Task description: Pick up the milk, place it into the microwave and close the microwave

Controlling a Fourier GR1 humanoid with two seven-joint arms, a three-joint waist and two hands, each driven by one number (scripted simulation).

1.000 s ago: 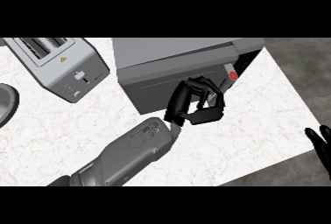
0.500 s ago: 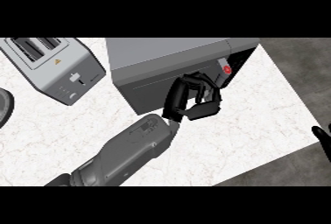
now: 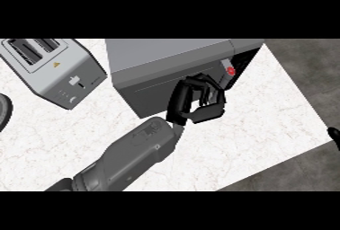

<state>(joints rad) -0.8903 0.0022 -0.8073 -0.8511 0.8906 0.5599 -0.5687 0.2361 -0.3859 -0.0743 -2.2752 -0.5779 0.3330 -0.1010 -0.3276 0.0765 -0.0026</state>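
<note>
Left hand (image 3: 196, 101) curled together, holding nothing seen, against microwave (image 3: 166, 57) front at worktop's (image 3: 256, 134) far edge; right hand (image 3: 334, 136) grip: cannot tell.

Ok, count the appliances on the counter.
2: the toaster at the upper left, and the microwave at the top middle, behind the left hand. More may lie outside the view.

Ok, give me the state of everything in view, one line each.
Microwave: door at or near shut, cannot tell which.
Left hand: fingers curled, against the microwave's front.
Right hand: barely showing at the right edge.
Toaster: slots empty.
Milk: not visible.
</note>
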